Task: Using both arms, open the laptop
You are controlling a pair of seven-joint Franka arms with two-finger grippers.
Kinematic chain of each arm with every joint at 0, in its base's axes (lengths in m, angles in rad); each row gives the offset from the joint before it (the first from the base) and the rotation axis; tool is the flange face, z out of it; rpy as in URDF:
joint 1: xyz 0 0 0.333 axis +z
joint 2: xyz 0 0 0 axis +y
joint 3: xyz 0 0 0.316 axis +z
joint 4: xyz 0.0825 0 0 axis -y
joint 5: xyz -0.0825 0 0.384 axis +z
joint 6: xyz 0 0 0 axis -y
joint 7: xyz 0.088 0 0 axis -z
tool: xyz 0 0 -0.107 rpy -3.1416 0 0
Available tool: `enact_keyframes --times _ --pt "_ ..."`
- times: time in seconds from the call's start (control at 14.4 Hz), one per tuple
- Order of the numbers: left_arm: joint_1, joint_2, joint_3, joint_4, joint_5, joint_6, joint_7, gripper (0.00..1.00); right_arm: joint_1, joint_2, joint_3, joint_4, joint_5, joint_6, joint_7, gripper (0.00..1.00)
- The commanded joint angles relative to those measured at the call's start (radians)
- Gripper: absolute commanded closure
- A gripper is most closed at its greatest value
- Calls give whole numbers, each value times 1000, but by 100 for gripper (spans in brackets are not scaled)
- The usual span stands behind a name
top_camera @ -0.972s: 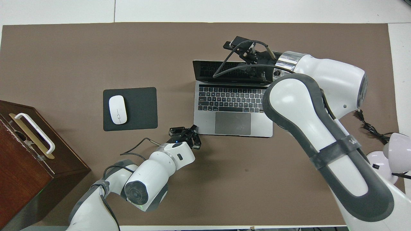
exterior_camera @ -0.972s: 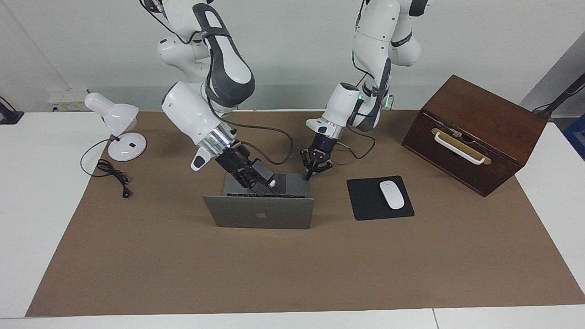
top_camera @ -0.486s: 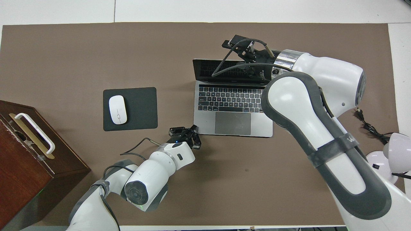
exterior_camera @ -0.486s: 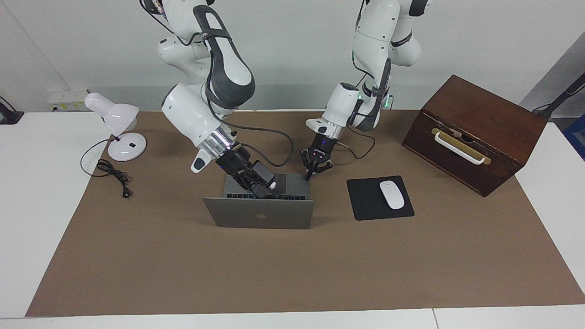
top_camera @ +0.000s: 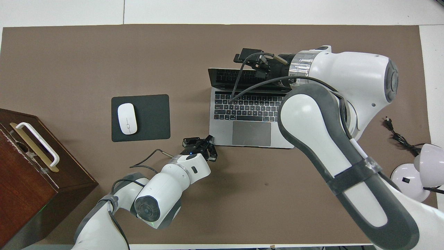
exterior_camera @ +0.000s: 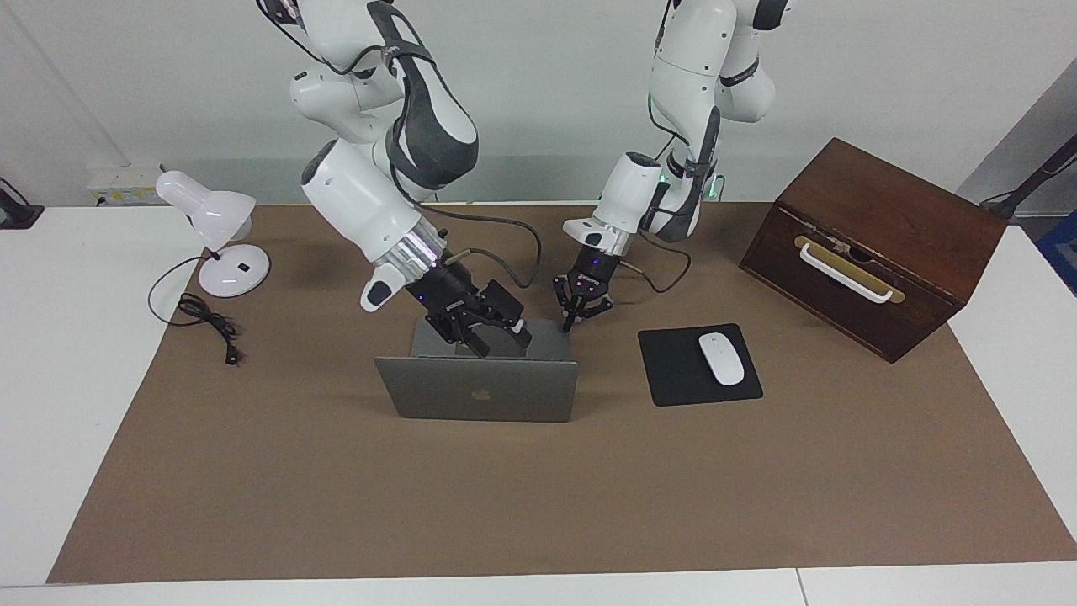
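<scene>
Pinning the laptop (exterior_camera: pixel 476 391) deck corner, left gripper (exterior_camera: pixel 580 313) jaws shut; right gripper (exterior_camera: pixel 484 330), jaws apparently open over the lid edge, should withdraw gently.

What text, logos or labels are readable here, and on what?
No readable words or numbers.
Laptop lid: apple logo, a sign only.
Keyboard keys: legends too small to read.
Right arm's grey band: partial mark, unreadable.
Left gripper: small marking, too small to read.
</scene>
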Motion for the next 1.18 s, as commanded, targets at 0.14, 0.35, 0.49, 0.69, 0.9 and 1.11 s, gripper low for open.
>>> enact_keyframes --times 0.14,0.35,0.49,0.69,0.9,1.11 --pt "4 85 8 36 -4 7 29 100 -39 -81 0 1 -283 -237 -15 0" --pt "6 82 8 36 -7 7 29 100 -39 -114 0 3 -387 -350 -15 0" --pt "7 72 8 32 -10 7 29 100 -40 -137 0 3 -444 -424 -15 0" --pt "9 43 8 16 -13 5 18 100 -40 -151 0 51 -525 -573 -15 0" --pt "10 -10 7 -11 -13 5 -17 100 -36 -173 1 98 -613 -712 -13 0" --pt "20 -47 7 -28 -13 2 -42 100 -40 -227 0 99 -665 -812 -10 0"
